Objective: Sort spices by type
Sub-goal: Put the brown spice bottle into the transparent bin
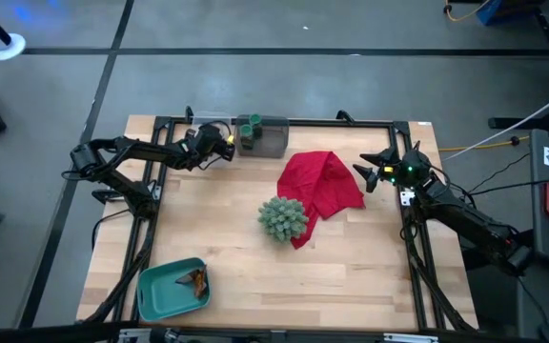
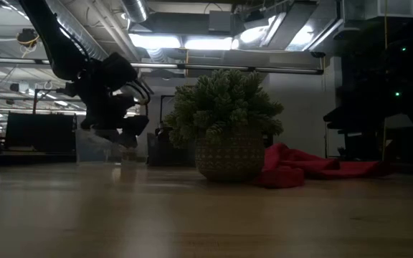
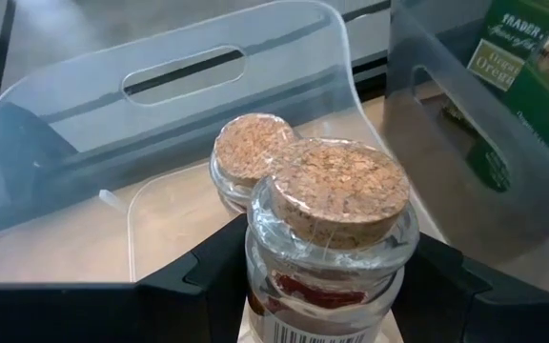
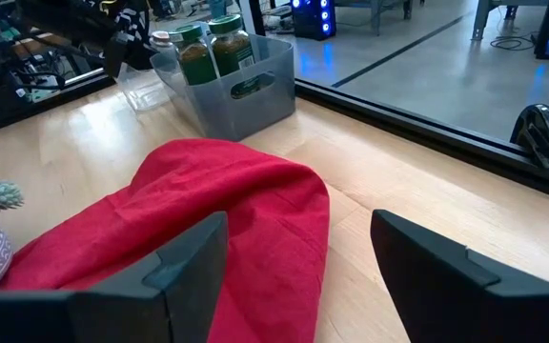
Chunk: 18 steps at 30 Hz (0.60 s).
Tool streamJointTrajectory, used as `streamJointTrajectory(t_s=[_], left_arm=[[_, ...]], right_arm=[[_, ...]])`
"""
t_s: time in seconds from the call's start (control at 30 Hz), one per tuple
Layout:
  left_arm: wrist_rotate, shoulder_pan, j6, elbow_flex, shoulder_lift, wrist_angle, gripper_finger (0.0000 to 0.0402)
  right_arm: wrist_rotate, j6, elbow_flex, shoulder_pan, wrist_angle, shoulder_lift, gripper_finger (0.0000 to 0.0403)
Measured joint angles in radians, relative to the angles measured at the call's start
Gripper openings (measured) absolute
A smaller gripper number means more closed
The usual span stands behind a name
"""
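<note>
Left wrist view: left end effector grips cork-topped jar upright, cork up; right end effector open.

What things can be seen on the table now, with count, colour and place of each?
cork-topped jar: one, clear glass, between the left gripper's fingers, over the clear bin
second cork-topped jar: one, clear glass, inside the clear bin
clear bin: one, far edge of table
green-lidded jars: two, in the grey bin
grey bin: one, beside the clear bin
red cloth: one, table middle
plant: one, green, beside the cloth
teal tray: one, near left corner, brown packets inside
left gripper: dark, at the bins
right gripper: dark, open, right of the cloth
</note>
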Motion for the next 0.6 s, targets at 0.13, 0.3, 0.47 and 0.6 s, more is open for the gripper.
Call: streamJointTrajectory(t_s=[0.13, 0.3, 0.47, 0.6], left_arm=[[-0.001, 0.0, 0.003, 0.0, 0.0, 0.008, 0.0196], [-0.001, 0.0, 0.0, 0.0, 0.0, 0.005, 0.0196], [0.009, 0.0, 0.0, 0.0, 0.0, 0.005, 0.0196], [0.019, 0.0, 0.001, 0.0, 0.0, 0.005, 0.0196]], right_arm=[[0.0, 0.0, 0.0, 0.0, 0.0, 0.0, 0.0257], [0.0, 0.0, 0.0, 0.0, -0.001, 0.0, 0.0257], [0.0, 0.0, 0.0, 0.0, -0.001, 0.0, 0.0257], [0.0, 0.0, 0.0, 0.0, -0.001, 0.0, 0.0257]])
